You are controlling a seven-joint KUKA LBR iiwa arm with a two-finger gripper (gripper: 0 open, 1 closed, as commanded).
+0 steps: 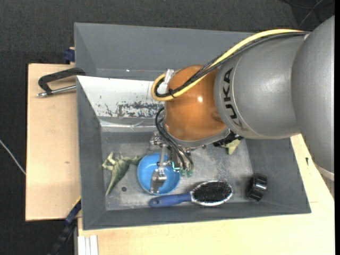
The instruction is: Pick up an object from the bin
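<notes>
jaws over a blue bowl (144, 173), green toy dinosaur (118, 166) and hairbrush (211, 192) beside it.

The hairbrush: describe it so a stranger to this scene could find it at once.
In the grey metal bin, look along the wall nearest the view's bottom edge. The hairbrush lies there, below a blue round thing and left of a black cap. Only it has a blue handle and an oval head of dark bristles.

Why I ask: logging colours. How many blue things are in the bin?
2: a round blue bowl under the pincer and a blue-handled brush along the lower wall. The arm may hide more.
</notes>
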